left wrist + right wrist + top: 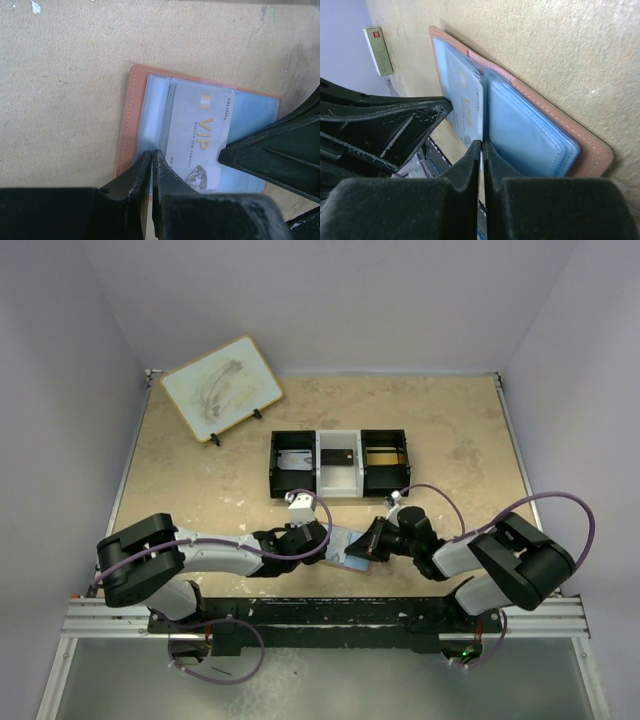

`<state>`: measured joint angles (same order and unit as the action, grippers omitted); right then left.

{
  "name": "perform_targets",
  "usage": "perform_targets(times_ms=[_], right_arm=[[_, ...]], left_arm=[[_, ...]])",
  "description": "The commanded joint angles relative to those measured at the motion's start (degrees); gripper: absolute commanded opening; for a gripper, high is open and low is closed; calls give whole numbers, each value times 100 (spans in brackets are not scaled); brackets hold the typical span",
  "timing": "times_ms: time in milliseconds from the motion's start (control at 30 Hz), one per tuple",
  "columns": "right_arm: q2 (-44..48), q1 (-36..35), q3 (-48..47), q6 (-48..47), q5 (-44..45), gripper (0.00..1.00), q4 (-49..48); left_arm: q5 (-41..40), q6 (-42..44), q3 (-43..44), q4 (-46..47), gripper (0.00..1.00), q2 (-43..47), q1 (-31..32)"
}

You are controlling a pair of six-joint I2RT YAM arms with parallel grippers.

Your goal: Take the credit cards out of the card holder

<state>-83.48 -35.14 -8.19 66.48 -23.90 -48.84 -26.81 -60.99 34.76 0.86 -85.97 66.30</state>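
Observation:
The card holder [347,548] lies open on the table between my two grippers; in the left wrist view its brown rim [126,115] frames pale blue slots. A grey-blue credit card [200,135] marked VIP sticks partway out of a slot. My right gripper [481,146] is shut on the edge of that card [468,105], beside the holder's blue pockets [530,130]. My left gripper [151,153] is shut, its tips pressed on the holder's blue slot next to the card. The right gripper's fingers [270,155] show in the left wrist view.
A black-white-black three-compartment tray [340,462] stands behind the holder, with a flat item in its left compartment [293,460] and a dark one in the middle [337,455]. A white-and-tan board [222,387] leans at the back left.

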Motion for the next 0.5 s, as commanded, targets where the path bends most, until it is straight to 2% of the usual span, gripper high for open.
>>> perform_targets(times_ms=[0,133,467], right_arm=[[82,77,80,-59,-3,6,33],[144,93,74,-121,53,0,56],[502,160,118,-326,88,0,630]], left_arm=[[22,61,-204,-635,2,-185,-4],[-10,61,-198,-696,2,-161,-4],[-88,39,-216,-811,1,10,-4]])
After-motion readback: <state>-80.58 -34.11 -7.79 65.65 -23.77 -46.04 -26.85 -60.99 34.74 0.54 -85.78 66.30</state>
